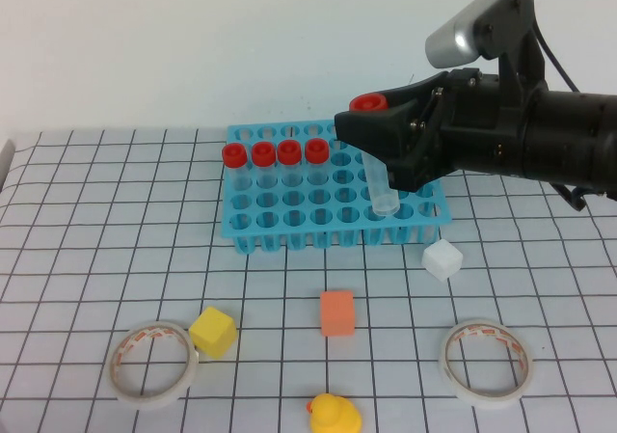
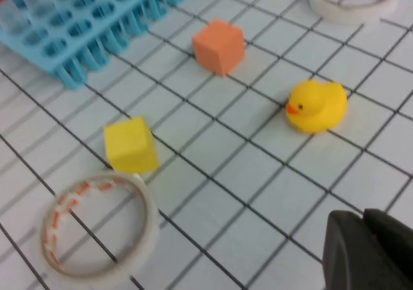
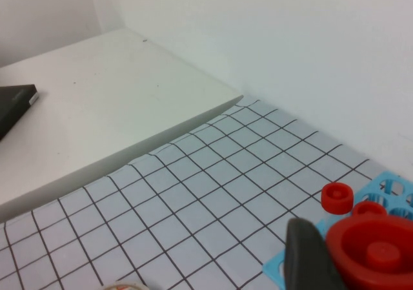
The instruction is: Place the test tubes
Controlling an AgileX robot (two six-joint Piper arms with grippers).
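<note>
Table (image 1: 96, 259): right gripper (image 1: 371, 134) tight on tube (image 1: 382, 184) over rack (image 1: 289, 226); left gripper (image 2: 364, 232) closed near duck (image 2: 316, 106).

right gripper (image 1: 371, 132) over blue plastic rack (image 1: 289, 223), holding clear red-capped test tube (image 1: 379, 177) | four racked tubes (image 1: 289, 153) to its left | left gripper (image 2: 368, 251) near yellow rubber duck (image 2: 316, 106)

A plain white wall (image 1: 193, 38) stands behind the tabletop (image 3: 97, 90), which is also white. A white sheet (image 1: 87, 259) with black grid lines lies on it. A dark flat object (image 3: 13, 106) rests on the bare part. The light is soft and even.
</note>
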